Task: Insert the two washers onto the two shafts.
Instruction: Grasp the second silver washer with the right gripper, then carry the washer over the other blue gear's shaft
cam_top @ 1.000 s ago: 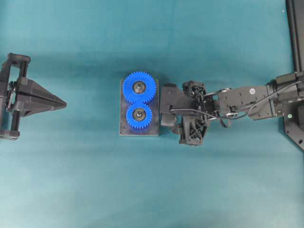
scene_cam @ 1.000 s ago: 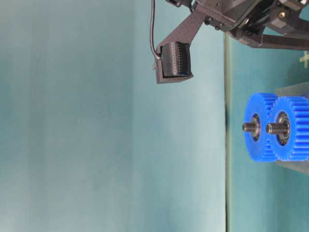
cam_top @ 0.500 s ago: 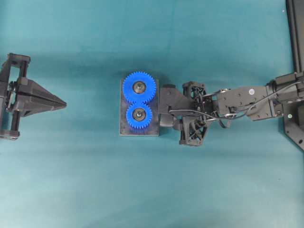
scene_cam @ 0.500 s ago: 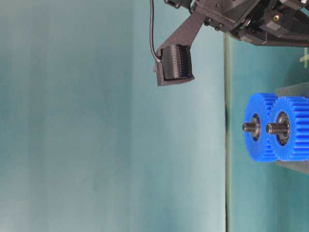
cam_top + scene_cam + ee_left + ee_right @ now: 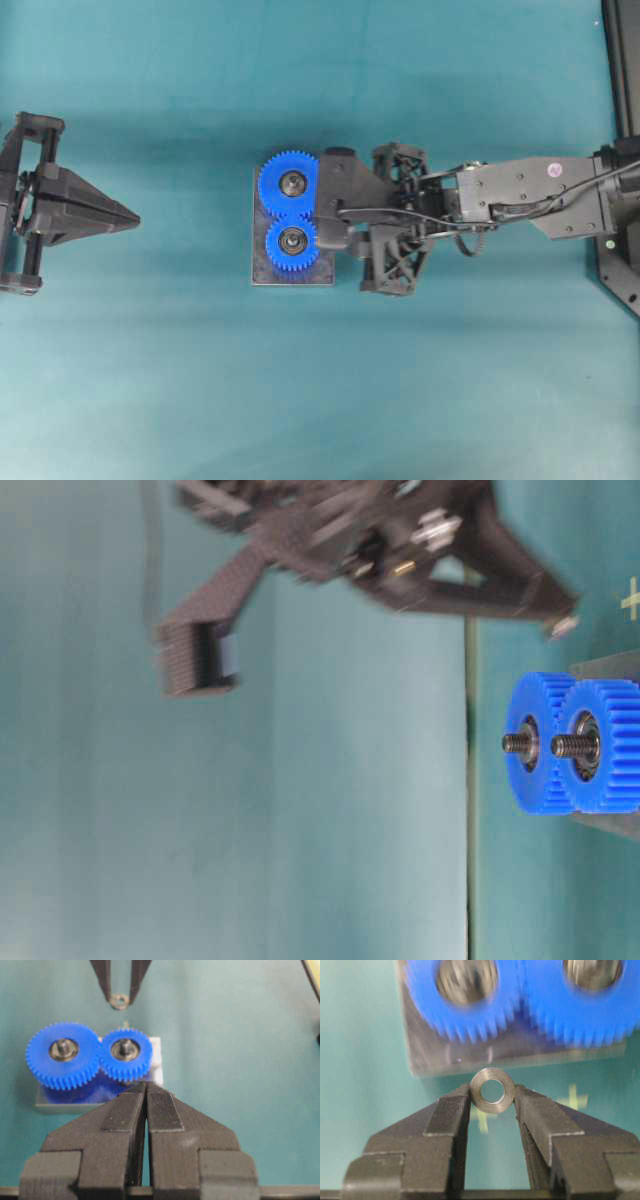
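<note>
Item: washer [image 5: 492, 1090], clamped edgewise in my right end effector [image 5: 492, 1105], hole clear for threading, just near of the gear block's shaft [image 5: 125, 1046]. Left end effector [image 5: 146, 1097]: together, idle, parked far left.

- A flat teal-green matte table surface [image 5: 200, 380] is seen filling the overhead view.
- A black metal frame rail [image 5: 622, 60] is seen at the edge behind the right-hand jaws.
- Small pale yellow cross marks [image 5: 572, 1101] are seen on the surface beneath those jaws.
- Soft, even lighting is cast, with faint shadows.
</note>
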